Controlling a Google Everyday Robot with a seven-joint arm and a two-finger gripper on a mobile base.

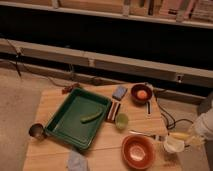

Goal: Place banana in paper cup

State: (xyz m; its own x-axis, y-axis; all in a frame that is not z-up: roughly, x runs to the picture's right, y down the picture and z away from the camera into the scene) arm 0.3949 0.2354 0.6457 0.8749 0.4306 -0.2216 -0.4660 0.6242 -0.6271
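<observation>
The banana (181, 135) is a small yellow shape lying level just above the right rim of the white paper cup (172, 145), which stands near the table's front right corner. My gripper (192, 138) comes in from the right edge on the white arm (205, 125) and is shut on the banana's right end. The banana's left end is over the cup's opening. I cannot tell whether it touches the rim.
An orange-red bowl (137, 151) stands just left of the cup, with a utensil (145, 134) behind it. Further left are a light-green cup (121, 120) and a green tray (65, 125) holding a green vegetable (91, 117). A dark bowl (140, 93) and a blue sponge (119, 92) are at the back.
</observation>
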